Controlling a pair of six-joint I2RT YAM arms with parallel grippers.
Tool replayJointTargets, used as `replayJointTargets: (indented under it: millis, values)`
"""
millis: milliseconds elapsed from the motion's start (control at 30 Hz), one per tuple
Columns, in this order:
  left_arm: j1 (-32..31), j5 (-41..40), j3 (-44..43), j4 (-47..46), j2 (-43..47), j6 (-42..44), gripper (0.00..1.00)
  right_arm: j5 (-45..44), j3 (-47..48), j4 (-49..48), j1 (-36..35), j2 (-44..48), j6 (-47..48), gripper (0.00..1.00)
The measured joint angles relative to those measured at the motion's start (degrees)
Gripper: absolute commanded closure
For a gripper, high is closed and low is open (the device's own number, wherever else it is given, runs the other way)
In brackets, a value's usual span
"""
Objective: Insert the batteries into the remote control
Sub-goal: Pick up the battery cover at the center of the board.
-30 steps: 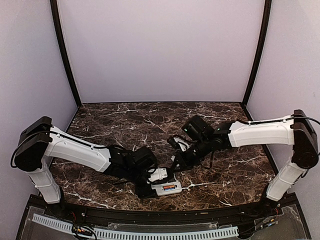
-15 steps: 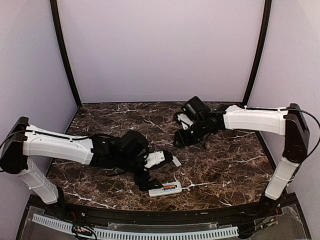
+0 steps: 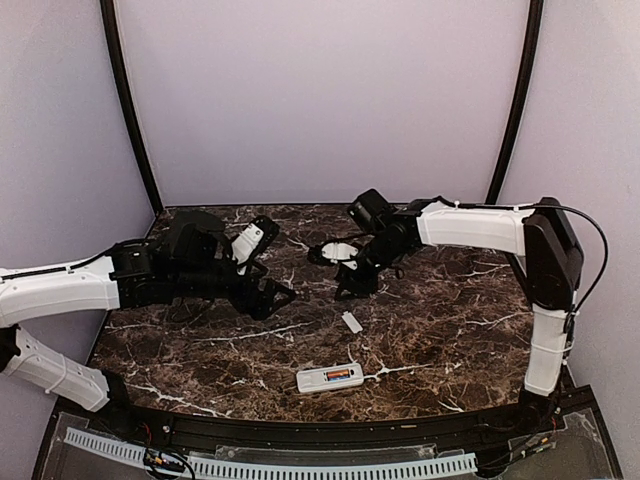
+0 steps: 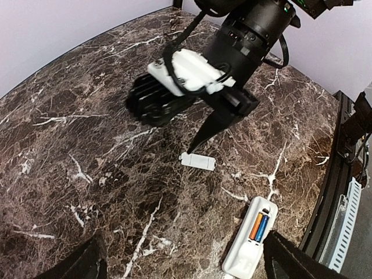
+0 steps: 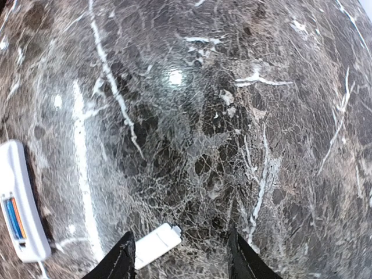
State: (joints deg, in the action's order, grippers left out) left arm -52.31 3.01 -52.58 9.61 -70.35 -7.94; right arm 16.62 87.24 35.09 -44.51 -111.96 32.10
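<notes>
On a dark brown marble tabletop (image 3: 450,330) between lilac walls (image 3: 320,100), you see from above the small white rectangular remote control (image 3: 330,378) near the front edge. Its recess faces up with the blue and orange-red batteries (image 3: 342,376) inside, well apart from both grippers. Left wrist: your left gripper (image 4: 186,270) gapes wide and empty, the remote near one finger. Right wrist: your right gripper (image 5: 181,258) stands parted and empty, with a small white cover piece (image 5: 154,244) beside one finger.

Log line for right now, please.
batteries: both in remote control | cover: loose on table | left gripper: open, empty | right gripper: open, empty
</notes>
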Motion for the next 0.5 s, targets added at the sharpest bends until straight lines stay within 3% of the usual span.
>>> replayJointTargets:
  millis: [233,400,500]
  values:
    - [0.11,-1.62,1.60,0.37,0.20,-0.90,0.07,4.72,5.84,5.79,2.84,-5.66,22.40,0.55]
    - [0.44,-1.77,1.95,0.35,0.15,-0.28,0.07,5.55,6.75,9.05,3.02,-10.86,28.61,0.59]
    - [0.48,-1.73,1.95,0.26,-0.15,0.15,0.07,5.84,6.75,9.92,3.30,-12.37,30.01,0.66]
